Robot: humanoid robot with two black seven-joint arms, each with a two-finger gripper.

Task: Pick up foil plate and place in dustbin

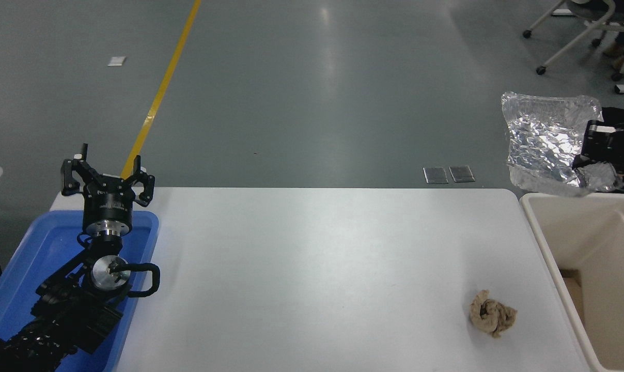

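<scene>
The crinkled silver foil plate [542, 144] hangs tilted in the air at the right, above the far rim of the cream-beige dustbin [555, 243]. My right gripper [588, 163] comes in from the right edge and is shut on the plate's right rim. The dustbin stands off the table's right side, its opening facing up. My left gripper [107, 175] is parked at the lower left above the blue tray, fingers spread open and empty.
A crumpled brown paper ball [492, 320] lies on the white table [312, 279] near the front right. A shallow blue tray [28, 268] sits under the left arm. A wheeled chair [580, 31] stands on the floor at the top right.
</scene>
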